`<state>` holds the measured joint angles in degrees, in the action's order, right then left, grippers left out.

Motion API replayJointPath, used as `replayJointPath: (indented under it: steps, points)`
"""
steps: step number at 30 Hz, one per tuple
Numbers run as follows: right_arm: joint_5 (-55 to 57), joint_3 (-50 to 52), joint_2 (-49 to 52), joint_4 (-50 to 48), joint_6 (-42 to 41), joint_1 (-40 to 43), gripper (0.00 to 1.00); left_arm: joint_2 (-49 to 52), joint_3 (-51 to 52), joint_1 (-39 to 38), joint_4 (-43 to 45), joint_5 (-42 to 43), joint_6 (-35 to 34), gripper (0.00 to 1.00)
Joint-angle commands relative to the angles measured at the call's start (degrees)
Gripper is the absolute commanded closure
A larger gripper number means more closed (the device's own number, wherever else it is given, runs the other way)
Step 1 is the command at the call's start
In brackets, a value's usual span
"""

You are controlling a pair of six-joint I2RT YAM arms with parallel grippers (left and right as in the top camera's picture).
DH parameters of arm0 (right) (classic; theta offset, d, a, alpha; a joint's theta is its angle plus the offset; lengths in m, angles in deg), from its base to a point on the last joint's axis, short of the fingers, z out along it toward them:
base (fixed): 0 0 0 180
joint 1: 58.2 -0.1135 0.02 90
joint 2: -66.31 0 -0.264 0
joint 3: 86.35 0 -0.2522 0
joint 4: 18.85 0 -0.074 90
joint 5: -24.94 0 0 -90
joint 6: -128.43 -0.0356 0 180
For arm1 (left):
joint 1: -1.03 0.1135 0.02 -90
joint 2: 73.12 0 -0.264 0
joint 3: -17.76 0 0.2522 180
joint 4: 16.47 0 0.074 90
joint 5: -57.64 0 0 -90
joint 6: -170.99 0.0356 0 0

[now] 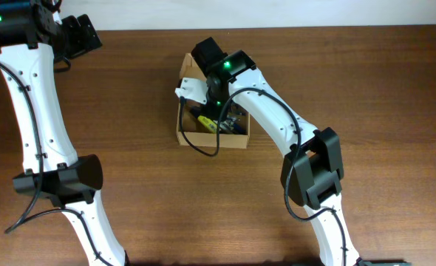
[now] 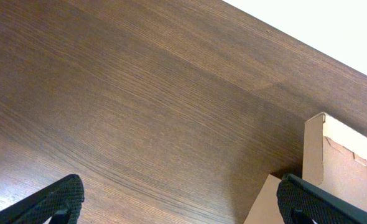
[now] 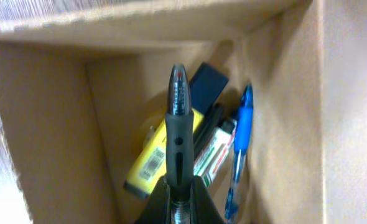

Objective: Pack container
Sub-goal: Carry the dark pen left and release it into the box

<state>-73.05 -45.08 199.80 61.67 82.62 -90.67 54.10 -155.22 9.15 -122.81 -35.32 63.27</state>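
Container (image 1: 212,140): toward far edge of table, midway along it, lid flap open. Right gripper (image 3: 180,186): over container opening, clamped on dark pen (image 3: 177,118) pointing down into it. On container floor: yellow marker (image 3: 147,163), blue pen (image 3: 241,149), green-labelled marker (image 3: 211,152). Left gripper (image 2: 182,202): jaws wide apart, above table (image 2: 140,93) near far left corner.

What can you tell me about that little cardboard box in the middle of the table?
The box is plain tan cardboard, rectangular and unmarked, resting on the dark wooden table with its lid flap open. Inside lie a yellow marker, a blue pen, a green-and-white marker and something black. The right gripper reaches into it, shut on a dark pen; whether that pen touches the cardboard cannot be told.
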Motion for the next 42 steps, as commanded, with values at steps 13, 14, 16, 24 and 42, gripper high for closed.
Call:
replayJointPath:
  steps: [13,14,16,24,42]
  points:
    - [-3.39,0.96,5.11,-1.01,-1.66,-1.22,0.96,-0.04,-1.01,0.31,-0.04,0.44,0.68,0.00]
    - [-3.39,0.96,5.11,-0.92,-1.86,-1.27,0.96,-0.04,-1.01,0.31,-0.04,0.44,0.68,0.00]
    - [-3.37,0.96,5.11,-0.74,-2.73,-1.27,0.96,-0.04,-1.01,0.31,-0.04,0.44,0.68,0.00]
    - [2.36,-1.01,3.74,0.33,-11.13,-1.27,0.52,-0.04,-1.01,0.31,-0.04,0.44,0.68,0.00]
    - [10.64,-23.23,-13.57,8.68,-31.26,-1.18,0.65,-0.04,-1.01,0.31,-0.04,0.44,0.68,0.00]
